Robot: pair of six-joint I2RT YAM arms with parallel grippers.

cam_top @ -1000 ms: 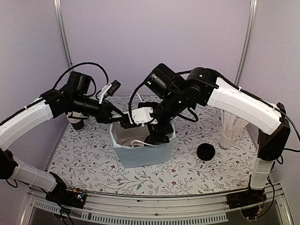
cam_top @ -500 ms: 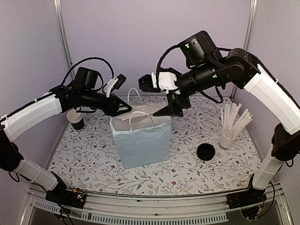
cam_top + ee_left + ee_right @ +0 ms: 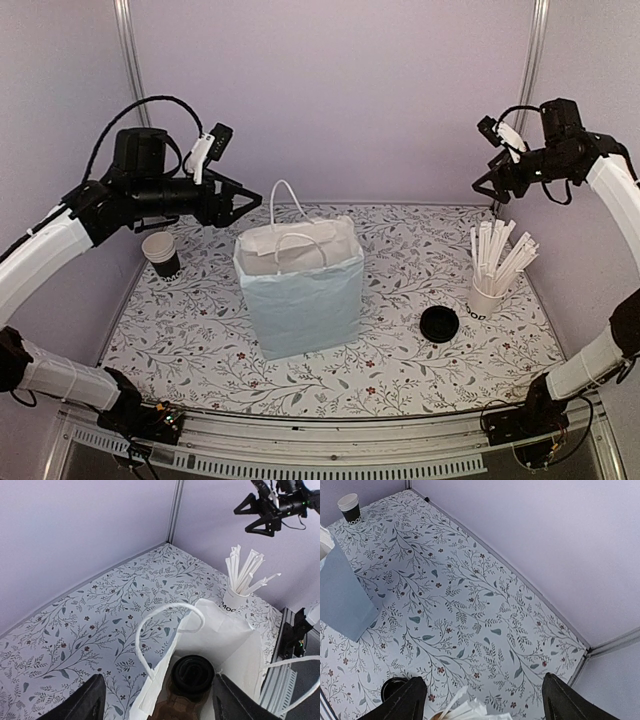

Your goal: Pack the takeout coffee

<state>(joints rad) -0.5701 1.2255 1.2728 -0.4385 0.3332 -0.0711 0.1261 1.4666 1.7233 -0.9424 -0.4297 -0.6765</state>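
Note:
The pale-blue paper bag (image 3: 302, 295) stands upright mid-table, its mouth open. Deep inside it, the left wrist view shows a takeout coffee with a round black lid (image 3: 196, 674) sitting in brown cardboard (image 3: 172, 707). My left gripper (image 3: 243, 206) hovers above and left of the bag, open, nothing between its fingers (image 3: 89, 701). My right gripper (image 3: 487, 186) is high at the far right, open and empty. A stack of small black-and-white cups (image 3: 162, 254), white inside and without a lid, stands at the left. A loose black lid (image 3: 439, 324) lies right of the bag.
A white cup of paper-wrapped straws (image 3: 494, 270) stands at the right, below my right gripper. The bag's white handles (image 3: 290, 215) stick up. Lilac walls close the table at the back and sides.
My right gripper came up out of the bag and swung far right and high. My left gripper let go of the bag's rim, opened and drew back left. The bag stands on its own.

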